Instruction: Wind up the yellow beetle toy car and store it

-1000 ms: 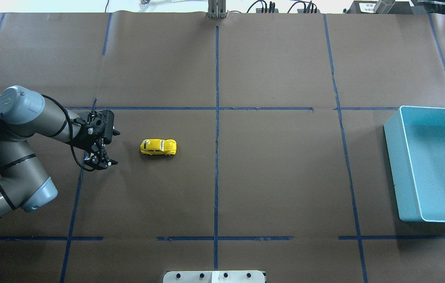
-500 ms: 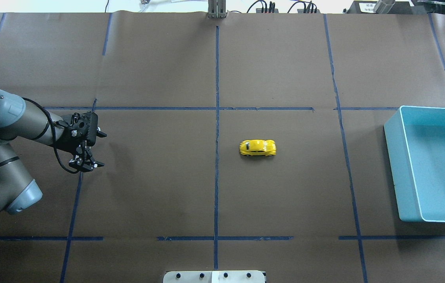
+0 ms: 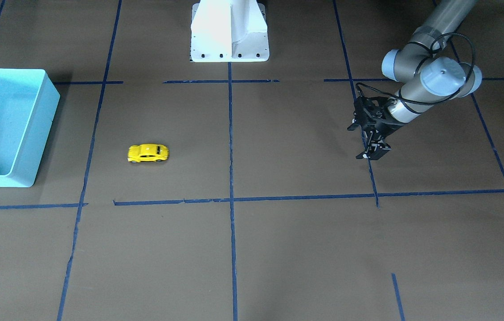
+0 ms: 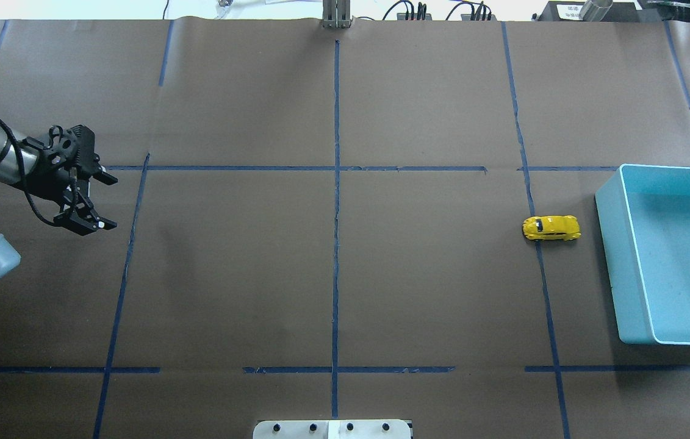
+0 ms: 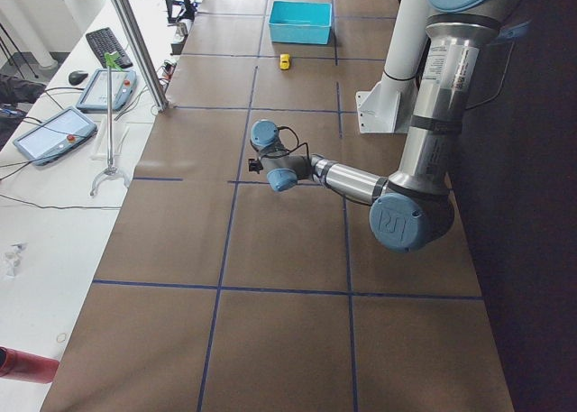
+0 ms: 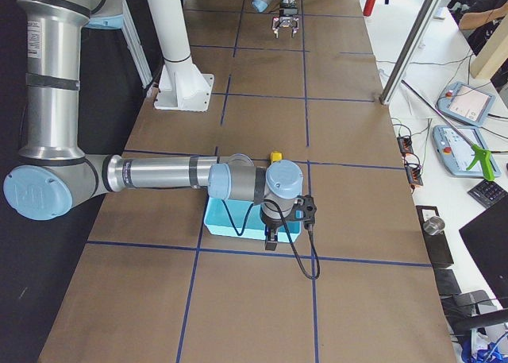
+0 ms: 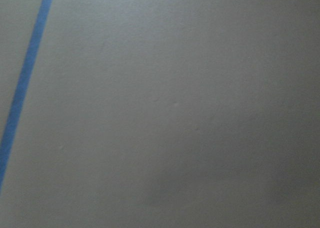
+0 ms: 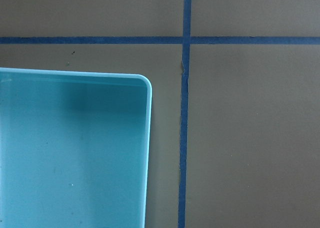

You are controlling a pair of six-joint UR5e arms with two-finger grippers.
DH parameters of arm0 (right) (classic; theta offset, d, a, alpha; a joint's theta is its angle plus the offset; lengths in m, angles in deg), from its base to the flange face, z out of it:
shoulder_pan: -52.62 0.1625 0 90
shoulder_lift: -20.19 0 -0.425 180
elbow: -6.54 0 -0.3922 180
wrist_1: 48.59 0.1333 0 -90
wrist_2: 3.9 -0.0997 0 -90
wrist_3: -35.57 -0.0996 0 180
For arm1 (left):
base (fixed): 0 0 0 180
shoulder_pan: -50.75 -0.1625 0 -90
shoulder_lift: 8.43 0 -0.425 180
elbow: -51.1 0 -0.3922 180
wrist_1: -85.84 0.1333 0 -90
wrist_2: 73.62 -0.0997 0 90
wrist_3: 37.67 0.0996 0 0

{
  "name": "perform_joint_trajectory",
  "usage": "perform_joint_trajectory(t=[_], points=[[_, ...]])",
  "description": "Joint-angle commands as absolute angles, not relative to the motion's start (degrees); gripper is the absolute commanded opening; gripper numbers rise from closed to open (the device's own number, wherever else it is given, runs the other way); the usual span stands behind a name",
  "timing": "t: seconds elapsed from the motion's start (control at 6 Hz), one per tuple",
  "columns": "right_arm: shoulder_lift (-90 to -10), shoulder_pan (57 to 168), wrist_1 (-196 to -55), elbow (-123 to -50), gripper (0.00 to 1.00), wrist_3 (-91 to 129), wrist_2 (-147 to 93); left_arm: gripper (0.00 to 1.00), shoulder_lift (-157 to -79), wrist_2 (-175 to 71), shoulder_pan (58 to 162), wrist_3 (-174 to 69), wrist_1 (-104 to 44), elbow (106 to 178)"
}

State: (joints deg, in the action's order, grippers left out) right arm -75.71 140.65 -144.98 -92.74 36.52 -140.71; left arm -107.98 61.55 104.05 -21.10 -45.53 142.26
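We show the yellow beetle toy car [image 4: 551, 228] standing on its wheels just beside the light blue bin [image 4: 610, 262], outside it and clear of its wall, its length aimed at that wall. We judge it light, rigid, glossy and apt to roll, so we would pinch it across the flanks at the doors. The right gripper [image 6: 270, 237] hangs over the bin; its fingers are wide open. The left gripper [image 4: 110, 203], far from the bin, has its fingers spread and holds nothing.
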Motion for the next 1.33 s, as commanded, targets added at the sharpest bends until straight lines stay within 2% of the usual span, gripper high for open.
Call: perform_joint_trajectory(t=[0.0,0.33,0.5,0.83,1.17], points=[[-76.0,140.6,-144.9,-92.4,1.00,36.5,-140.6,1.00,-103.7,64.2,107.8,-21.2,-43.8,145.0],[-75.4,140.7,-144.8,-92.5,1.00,36.6,-140.6,1.00,-99.6,64.9,110.8,-21.2,-39.5,147.6],[-75.7,140.7,-144.9,-92.5,1.00,36.6,-140.7,1.00,-97.9,64.8,113.7,-21.2,-32.3,150.9],[-75.1,140.6,-144.7,-93.1,1.00,37.4,-140.4,1.00,-97.0,64.3,120.8,-21.2,-21.9,152.1],[-70.8,133.2,-145.0,-96.5,1.00,37.4,-135.8,1.00,-97.7,59.6,125.3,-21.5,-5.4,152.3]])
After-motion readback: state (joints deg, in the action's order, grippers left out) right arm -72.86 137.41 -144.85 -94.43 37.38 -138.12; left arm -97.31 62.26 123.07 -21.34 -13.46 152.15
